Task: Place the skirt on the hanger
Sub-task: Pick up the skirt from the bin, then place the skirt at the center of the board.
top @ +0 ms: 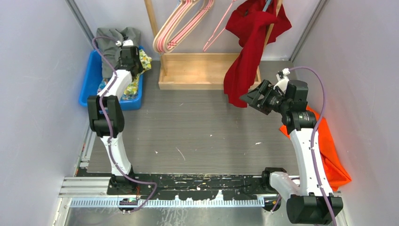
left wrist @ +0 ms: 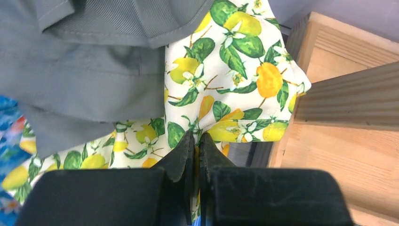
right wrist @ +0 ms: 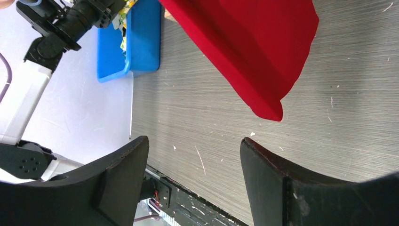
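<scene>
The lemon-print skirt (left wrist: 235, 70) lies in the blue bin (top: 89, 80) at the far left, partly under a grey garment (left wrist: 84, 70). My left gripper (left wrist: 197, 137) reaches into the bin (top: 133, 60) and is shut on a fold of the skirt's fabric. Pink hangers (top: 181, 23) hang from the wooden rack at the back. My right gripper (top: 249, 98) hovers open over the table beside the lower tip of a red garment (top: 249, 42). Nothing is between the right gripper's (right wrist: 194, 146) fingers.
The red garment (right wrist: 249, 47) drapes from the right side of the rack down toward the table, its lower tip in the air. The rack's wooden base tray (top: 197, 70) stands right of the bin. An orange cloth (top: 329, 146) lies at the table's right edge behind my right arm.
</scene>
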Tool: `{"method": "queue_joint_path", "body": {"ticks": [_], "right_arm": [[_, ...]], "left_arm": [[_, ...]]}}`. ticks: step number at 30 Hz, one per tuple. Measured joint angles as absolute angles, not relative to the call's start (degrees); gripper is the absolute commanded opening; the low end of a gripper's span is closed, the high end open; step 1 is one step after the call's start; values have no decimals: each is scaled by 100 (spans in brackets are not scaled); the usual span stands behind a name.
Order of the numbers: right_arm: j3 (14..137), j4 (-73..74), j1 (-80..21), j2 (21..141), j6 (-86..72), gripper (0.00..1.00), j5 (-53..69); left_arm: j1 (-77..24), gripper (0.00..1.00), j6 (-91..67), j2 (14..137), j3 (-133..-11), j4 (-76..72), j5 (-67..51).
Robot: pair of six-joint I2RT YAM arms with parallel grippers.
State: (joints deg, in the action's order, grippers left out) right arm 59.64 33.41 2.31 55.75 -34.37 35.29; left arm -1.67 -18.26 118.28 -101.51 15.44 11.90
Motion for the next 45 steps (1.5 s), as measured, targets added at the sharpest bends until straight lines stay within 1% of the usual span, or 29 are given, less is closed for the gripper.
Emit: {"method": "queue_joint_path", "body": {"ticks": [6,12,15,19,22,29,33,35,37,41,45], "right_arm": [[5964,3341,231,5457,-3485,76,3621],[5961,3301,196,5374,-3642,75,3728],[5961,3306,193,5277,-3660,75,3763],[5961,3306,193,5162,-3704,75,3824],[5961,3312,191,5087,-3743,75,3868],[5964,3452,191,4829,-3765,75,3938],[5979,3605,183,4724,-3756,76,3940],[6001,3671,183,4683,-3745,76,3938],[6045,3787,183,4622,-3732,76,3935],[6167,4071,183,4466,-3638,78,3927],[6394,4447,183,4327,-3474,78,3876]], "left_arm": [[-316,0,-1927,10901,-9155,1490,1468],[-545,0,-2062,9769,-9124,2001,1594],[-589,0,-2082,9470,-9690,2593,1590],[-587,0,-2064,9459,-11260,3548,1411],[-572,0,-2049,9358,-12053,3802,1120],[-550,3,-2091,8565,-12785,4442,-62],[-552,3,-2228,8095,-12899,4720,-838],[-552,3,-2346,7773,-12639,4753,-1275],[-552,3,-2515,7319,-11994,4705,-1710],[-593,4,-2864,6233,-10007,4604,-2506],[-637,4,-3157,5664,-8554,4611,-2985]]}}
